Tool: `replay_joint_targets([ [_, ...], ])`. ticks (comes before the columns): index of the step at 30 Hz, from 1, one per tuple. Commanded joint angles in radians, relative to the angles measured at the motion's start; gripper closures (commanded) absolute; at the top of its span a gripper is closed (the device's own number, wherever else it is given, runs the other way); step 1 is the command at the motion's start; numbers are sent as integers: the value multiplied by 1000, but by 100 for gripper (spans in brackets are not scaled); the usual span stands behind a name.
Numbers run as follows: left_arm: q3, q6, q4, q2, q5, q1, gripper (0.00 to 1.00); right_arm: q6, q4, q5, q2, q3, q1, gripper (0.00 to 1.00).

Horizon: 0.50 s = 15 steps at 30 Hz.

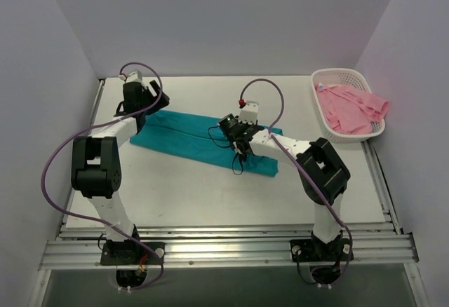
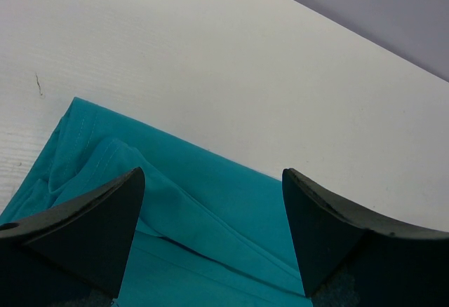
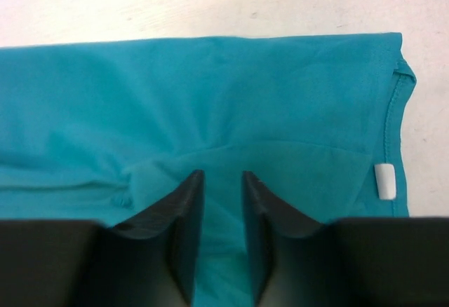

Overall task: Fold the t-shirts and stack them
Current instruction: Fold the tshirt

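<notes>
The teal t-shirt (image 1: 186, 139) lies as a long folded band across the middle of the table. My left gripper (image 1: 145, 113) hovers over its left end, open wide, with a cloth fold (image 2: 196, 202) below the fingers and nothing between them (image 2: 214, 181). My right gripper (image 1: 237, 141) sits on the shirt's right end near the neck. Its fingers stand close together (image 3: 223, 177) with a gap between them and the teal cloth lying below, not pinched. The small white neck label (image 3: 385, 181) shows to the right. The pink t-shirt (image 1: 351, 107) lies crumpled in the basket.
A white lattice basket (image 1: 337, 74) stands at the back right corner of the table. Grey walls close in the back and both sides. Purple cables loop from both arms. Bare white tabletop (image 1: 210, 188) lies in front of the teal shirt.
</notes>
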Motion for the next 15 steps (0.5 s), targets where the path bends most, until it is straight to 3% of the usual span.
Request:
replay_joint_targets([
  [1,39,8,31,11,7,-3,12,-30,44,-8,42,34,-34,79],
  [2,39,8,32,11,7,-3,12,-32,47,-16,54,40,-44,90],
  [5,39,8,32,14,7,-3,12,-37,62,-48,93,48,-72,100],
  [15,40,9,32,14,2,-5,12,-12,58,-102,71,22,-45,100],
])
